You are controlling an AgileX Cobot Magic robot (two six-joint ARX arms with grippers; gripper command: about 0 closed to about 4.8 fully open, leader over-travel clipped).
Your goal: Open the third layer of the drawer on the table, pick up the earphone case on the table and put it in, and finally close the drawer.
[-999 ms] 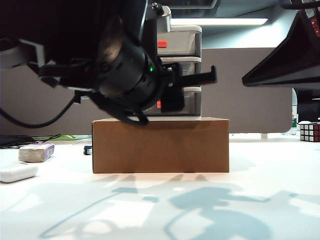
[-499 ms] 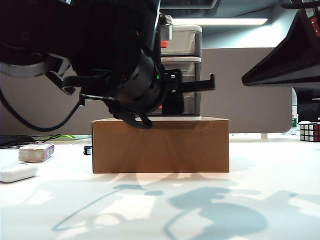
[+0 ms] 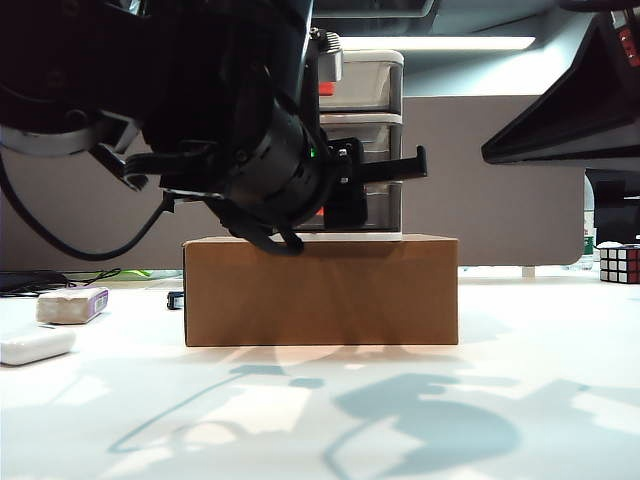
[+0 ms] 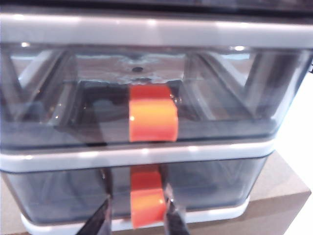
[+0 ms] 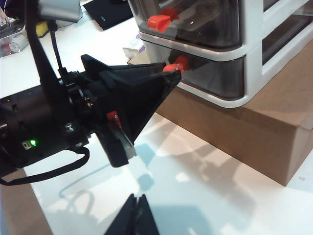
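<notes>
Now the left gripper's part-open fingers surround the third layer (image 4: 205, 183)'s red tag (image 4: 146, 200) atop the cardboard box (image 3: 320, 290); right gripper (image 5: 134, 215) fingers pressed together.

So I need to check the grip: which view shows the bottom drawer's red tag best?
The left wrist view: the tag sits between the left end effector's fingers. The right wrist view shows it small at the fingertips; the exterior view mostly hides it behind the arm.

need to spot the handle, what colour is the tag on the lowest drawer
Red-orange tag on the smoky-grey third layer, clearest in the left wrist view, between the left gripper fingers.
</notes>
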